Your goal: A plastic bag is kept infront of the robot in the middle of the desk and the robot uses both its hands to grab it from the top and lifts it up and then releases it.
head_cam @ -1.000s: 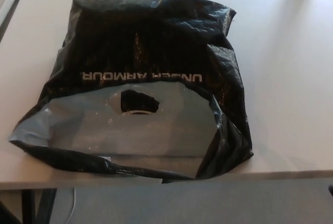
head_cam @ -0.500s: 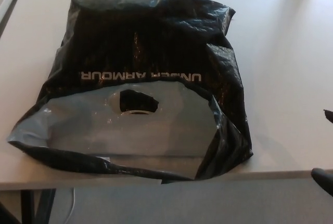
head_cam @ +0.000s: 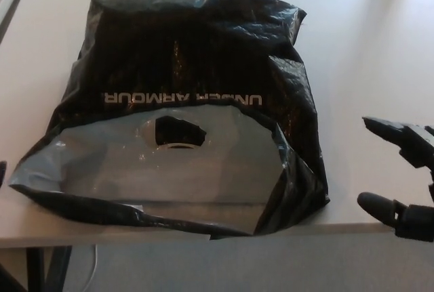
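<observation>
The right hand [head_cam: 401,180] has come in, fingers apart.

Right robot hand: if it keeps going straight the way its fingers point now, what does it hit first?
Probably the bag. The right robot hand points left with fingers apart, toward the bag's crumpled right edge; depth is unclear from one view.

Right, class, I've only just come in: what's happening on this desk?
A black plastic bag lies flat on the desk, its open mouth toward the robot, showing the grey lining and the cut-out handle hole. The robot's right hand is at the picture's right edge, fingers apart, empty, and clear of the bag. Only a dark sliver at the left edge hints at the left hand, too little to judge. Nothing is holding the bag, and the lift has not begun.
</observation>
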`<state>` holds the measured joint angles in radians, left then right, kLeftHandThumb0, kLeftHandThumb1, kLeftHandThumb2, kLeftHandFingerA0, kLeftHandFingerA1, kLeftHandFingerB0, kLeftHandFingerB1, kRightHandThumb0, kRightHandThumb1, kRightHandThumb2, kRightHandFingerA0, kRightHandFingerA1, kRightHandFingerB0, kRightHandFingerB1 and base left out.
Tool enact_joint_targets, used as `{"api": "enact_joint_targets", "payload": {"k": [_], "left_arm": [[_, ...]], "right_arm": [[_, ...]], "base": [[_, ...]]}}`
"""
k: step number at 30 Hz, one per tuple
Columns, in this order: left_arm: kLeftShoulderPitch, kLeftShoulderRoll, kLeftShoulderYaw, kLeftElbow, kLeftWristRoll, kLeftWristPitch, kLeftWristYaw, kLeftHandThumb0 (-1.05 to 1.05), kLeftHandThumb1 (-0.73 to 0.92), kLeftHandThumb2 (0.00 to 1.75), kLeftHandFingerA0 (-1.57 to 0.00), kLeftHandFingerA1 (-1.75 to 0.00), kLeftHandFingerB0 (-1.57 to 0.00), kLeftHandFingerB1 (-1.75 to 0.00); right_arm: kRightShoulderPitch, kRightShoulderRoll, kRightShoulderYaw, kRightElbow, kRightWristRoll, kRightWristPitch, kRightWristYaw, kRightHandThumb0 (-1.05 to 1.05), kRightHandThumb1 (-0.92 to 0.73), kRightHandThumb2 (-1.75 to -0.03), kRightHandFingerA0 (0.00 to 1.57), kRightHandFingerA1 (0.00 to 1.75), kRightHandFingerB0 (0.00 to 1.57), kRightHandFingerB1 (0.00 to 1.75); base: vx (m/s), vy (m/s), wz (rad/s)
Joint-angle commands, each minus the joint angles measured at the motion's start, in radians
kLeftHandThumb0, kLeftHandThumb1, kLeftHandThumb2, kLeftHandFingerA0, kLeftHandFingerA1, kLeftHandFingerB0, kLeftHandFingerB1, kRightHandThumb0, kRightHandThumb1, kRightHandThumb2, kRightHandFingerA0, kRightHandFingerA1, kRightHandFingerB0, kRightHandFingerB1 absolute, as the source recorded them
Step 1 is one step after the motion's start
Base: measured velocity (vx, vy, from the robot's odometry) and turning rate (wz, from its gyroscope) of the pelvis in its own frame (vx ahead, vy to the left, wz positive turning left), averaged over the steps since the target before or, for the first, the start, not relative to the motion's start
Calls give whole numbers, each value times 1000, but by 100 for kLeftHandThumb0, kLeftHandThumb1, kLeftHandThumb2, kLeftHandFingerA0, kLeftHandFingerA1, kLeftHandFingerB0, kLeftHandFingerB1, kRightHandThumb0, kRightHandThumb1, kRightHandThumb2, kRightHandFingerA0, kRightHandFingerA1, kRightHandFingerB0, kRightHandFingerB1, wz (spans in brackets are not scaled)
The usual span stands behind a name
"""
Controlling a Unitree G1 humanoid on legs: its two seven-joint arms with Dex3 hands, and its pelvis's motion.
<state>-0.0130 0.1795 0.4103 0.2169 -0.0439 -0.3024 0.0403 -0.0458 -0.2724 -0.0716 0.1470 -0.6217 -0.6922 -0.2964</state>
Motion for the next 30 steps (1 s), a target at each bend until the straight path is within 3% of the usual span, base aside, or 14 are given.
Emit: {"api": "enact_joint_targets", "payload": {"k": [1, 4, 5, 6, 7, 16, 17, 18, 22, 30], "left_arm": [[2, 23, -26, 1, 13, 162, 14, -35, 48, 62, -27, -35, -20, -33], [4, 30, -36, 2, 13, 173, 10, -36, 48, 62, -26, -35, -19, -33], [9, 34, -40, -3, 9, 178, 1, -37, 48, 63, -26, -35, -19, -33], [13, 37, -43, -7, 7, 184, -3, -36, 49, 63, -26, -35, -19, -33], [15, 40, -44, -11, 6, 190, -4, -32, 51, 62, -27, -34, -20, -33], [9, 87, -41, -11, -22, 244, -33, -24, 58, 61, -30, -33, -25, -31], [11, 88, -42, -14, -18, 245, -28, -15, 42, 86, -22, -50, -14, -46], [14, 89, -44, -17, -9, 246, -20, -15, 42, 86, -22, -50, -14, -46], [12, 87, -43, -24, -23, 262, -29, -11, 44, 88, -23, -51, -15, -47], [34, 94, -55, -45, -6, 289, -37, -9, 45, 89, -23, -51, -14, -47]], "right_arm": [[-106, -27, 75, 43, -137, 118, -15, -67, -46, -76, 40, 45, 29, 41], [-158, -30, 117, 67, -140, 146, 4, -69, -46, -76, 39, 44, 26, 40], [-186, -26, 141, 78, -145, 166, 28, -64, -52, -57, 43, 34, 27, 30], [-203, -26, 159, 86, -145, 179, 42, -68, -45, -76, 37, 44, 21, 39], [-217, -27, 175, 95, -145, 188, 51, -65, -53, -57, 43, 34, 26, 30], [-391, 5, 266, 236, -123, 265, 58, -61, -49, -56, 54, 40, 31, 31], [-400, 3, 275, 248, -124, 258, 48, -63, -49, -56, 54, 40, 31, 31], [-409, 1, 286, 263, -126, 248, 35, -63, -49, -56, 54, 40, 31, 31], [-402, 4, 309, 257, -109, 250, 38, -65, -48, -56, 48, 39, 30, 31], [-299, -35, 306, 166, -77, 243, 68, -62, -46, -55, 50, 42, 30, 31]], "base": [[0, 0, 0], [0, 0, 0], [0, 0, 0], [0, 0, 0], [0, 0, 0], [0, 0, 0], [0, 0, 0], [0, 0, 0], [0, 0, 0], [0, 0, 0]]}}
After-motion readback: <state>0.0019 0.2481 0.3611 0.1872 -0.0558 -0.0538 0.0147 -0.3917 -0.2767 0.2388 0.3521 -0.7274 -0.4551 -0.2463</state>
